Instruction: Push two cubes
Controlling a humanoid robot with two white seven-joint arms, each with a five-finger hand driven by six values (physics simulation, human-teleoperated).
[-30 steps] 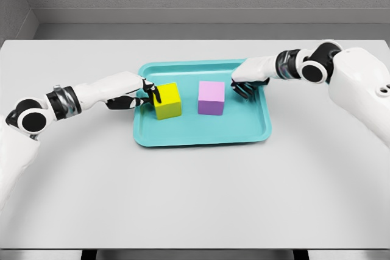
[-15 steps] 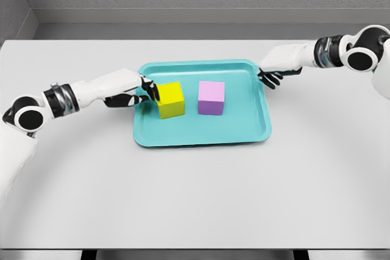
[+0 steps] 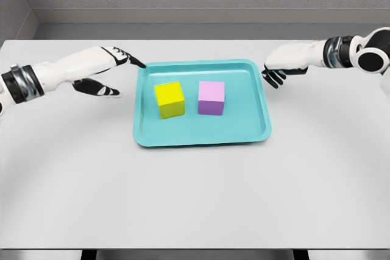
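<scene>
A yellow cube (image 3: 169, 100) and a pink-purple cube (image 3: 211, 97) stand side by side in a teal tray (image 3: 201, 133), a small gap between them. My left hand (image 3: 113, 70) hovers left of the tray with its fingers spread, clear of the yellow cube. Off the tray's right rim, my right hand (image 3: 277, 71) hangs with relaxed fingers and holds nothing. Neither hand touches a cube.
The tray sits in the middle of a white table (image 3: 195, 199). A grey wall runs along the table's far edge.
My left hand has pulled back left from the yellow cube and opened. The right hand withdrew from beside the pink cube to outside the tray's right rim. The yellow cube shifted slightly right.
</scene>
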